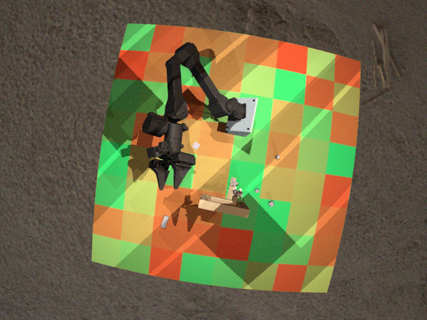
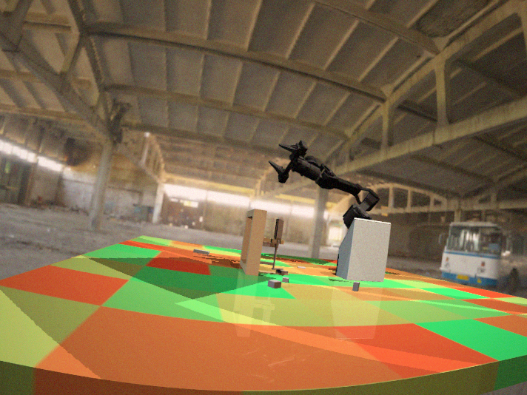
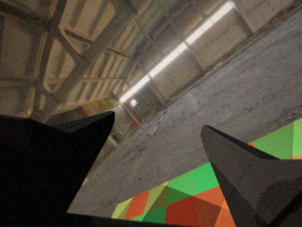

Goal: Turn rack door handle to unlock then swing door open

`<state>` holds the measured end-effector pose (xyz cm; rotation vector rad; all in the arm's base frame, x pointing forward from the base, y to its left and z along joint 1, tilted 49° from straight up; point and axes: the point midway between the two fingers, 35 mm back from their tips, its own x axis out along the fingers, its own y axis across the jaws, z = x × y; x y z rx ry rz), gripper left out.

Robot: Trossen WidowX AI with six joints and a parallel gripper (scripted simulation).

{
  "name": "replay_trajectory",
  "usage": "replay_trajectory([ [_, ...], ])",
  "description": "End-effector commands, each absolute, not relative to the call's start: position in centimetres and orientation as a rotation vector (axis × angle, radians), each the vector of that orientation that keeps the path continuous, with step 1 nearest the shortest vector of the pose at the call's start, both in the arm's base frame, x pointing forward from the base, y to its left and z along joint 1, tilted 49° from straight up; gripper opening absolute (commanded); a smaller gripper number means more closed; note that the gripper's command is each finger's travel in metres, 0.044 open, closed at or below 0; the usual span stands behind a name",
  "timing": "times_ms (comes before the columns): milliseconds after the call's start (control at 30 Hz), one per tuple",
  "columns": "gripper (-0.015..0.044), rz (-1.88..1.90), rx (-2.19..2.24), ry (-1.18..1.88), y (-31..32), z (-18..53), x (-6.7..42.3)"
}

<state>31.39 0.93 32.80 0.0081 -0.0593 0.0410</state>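
The gripper (image 1: 168,189) (image 2: 274,154) (image 3: 159,123) is open, its 2 fingers spread wide with nothing between them. It hangs high over the table (image 1: 113,251) (image 2: 204,353) (image 3: 179,202), and its wrist view looks past the fingertips to the far floor and a strip of table; neither door nor frame shows there.

The rack frame (image 1: 223,208) (image 2: 254,242) stands upright on the table, below the gripper and off to 1 side, well apart from it. The rack door (image 1: 230,187) (image 2: 274,257) appears shut against the frame, with only the handle sticking out on the side facing the arm's base (image 1: 249,118) (image 2: 372,251), so I judge that the swing is yet to be done. The handle (image 1: 237,192) (image 2: 278,229) is on the door, also below the gripper and apart from it; whether it is turned the quarter turn is too small to tell.

The raised, spread fingers suit a gripper that has yet to take the handle: the height keeps them over the door's top, and the wide gap would let a handle pass free. 5 small blocks, 1 of them the grey block (image 1: 271,204) (image 2: 274,283), lie around the rack, likely as things not to knock off. The next move probably brings the gripper back to the rack; dipping back toward the door could nudge it.
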Motion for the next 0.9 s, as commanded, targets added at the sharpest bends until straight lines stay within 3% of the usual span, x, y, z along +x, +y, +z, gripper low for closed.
replay_trajectory([
  [0, 0.0374, 0.04, 0.01, -0.055, 0.9, 32.7, 31.5],
  [133, 0.0287, 0.026, 0.039, 0.026, 1.0, 31.4, 32.7],
  [867, 0.0287, -0.023, 0.089, 0.505, 3.4, 21.7, 37.6],
])
